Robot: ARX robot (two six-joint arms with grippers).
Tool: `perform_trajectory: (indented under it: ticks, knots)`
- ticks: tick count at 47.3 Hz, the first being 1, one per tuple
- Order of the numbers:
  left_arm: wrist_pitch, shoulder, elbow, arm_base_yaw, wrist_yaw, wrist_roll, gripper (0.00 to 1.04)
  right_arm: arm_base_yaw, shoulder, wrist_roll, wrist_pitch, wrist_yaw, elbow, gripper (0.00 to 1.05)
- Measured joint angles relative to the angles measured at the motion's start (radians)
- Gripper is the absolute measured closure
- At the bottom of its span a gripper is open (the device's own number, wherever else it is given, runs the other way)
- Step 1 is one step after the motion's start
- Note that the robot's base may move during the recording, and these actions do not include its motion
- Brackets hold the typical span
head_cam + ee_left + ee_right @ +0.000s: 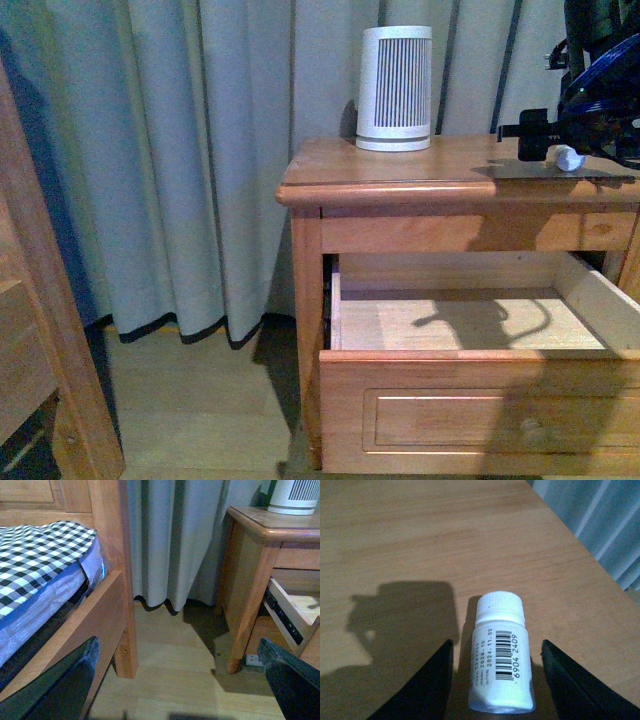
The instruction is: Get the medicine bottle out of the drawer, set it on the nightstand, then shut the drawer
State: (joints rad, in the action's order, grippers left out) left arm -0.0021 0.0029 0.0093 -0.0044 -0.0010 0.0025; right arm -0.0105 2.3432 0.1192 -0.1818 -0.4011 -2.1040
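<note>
Bottle lies far right on the nightstand, between the right gripper's spread jaws, which don't touch it. The left gripper gapes empty. The drawer is open.

Front view: dim, blue cast, fine grain. A hard arm shadow is thrown across the nightstand top. A curved one is cast onto the pale inside of the drawer, next to a bright patch.

Left wrist view: deep shadow is laid on the floor by the nightstand. The fingers of the left gripper are crushed near-black.

Right wrist view: sharpest. The barcode on the medicine bottle is resolved, and a crisp shadow is seen on the wood beside it.
</note>
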Motion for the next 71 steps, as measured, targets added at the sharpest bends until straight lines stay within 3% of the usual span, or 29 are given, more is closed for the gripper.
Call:
perform_trajectory:
  ticks: [13,19,28,39,46,57,71]
  knots:
    - [0.0,0.0,0.0,0.0,0.0,0.0,0.07,0.007,-0.161,-0.012,0.23,-0.018,0.216,0.05]
    - [0.0,0.0,0.0,0.0,0.0,0.0,0.07,0.019,-0.448,-0.021,0.389,-0.023,0.478,0.07]
    - [0.0,0.0,0.0,0.0,0.0,0.0,0.07,0.049,-0.953,0.019,0.457,0.048,1.032,0.07]
    - [0.0,0.0,0.0,0.0,0.0,0.0,0.07,0.126,-1.243,0.055,0.419,0.104,1.516,0.07]
    - [0.0,0.0,0.0,0.0,0.0,0.0,0.07,0.171,-1.245,0.113,0.428,0.103,1.728,0.07]
    - [0.0,0.0,0.0,0.0,0.0,0.0,0.07,0.153,-1.011,0.13,0.661,0.106,1.812,0.07]
    - [0.0,0.0,0.0,0.0,0.0,0.0,0.07,0.123,-0.657,0.055,0.913,0.094,1.669,0.07]
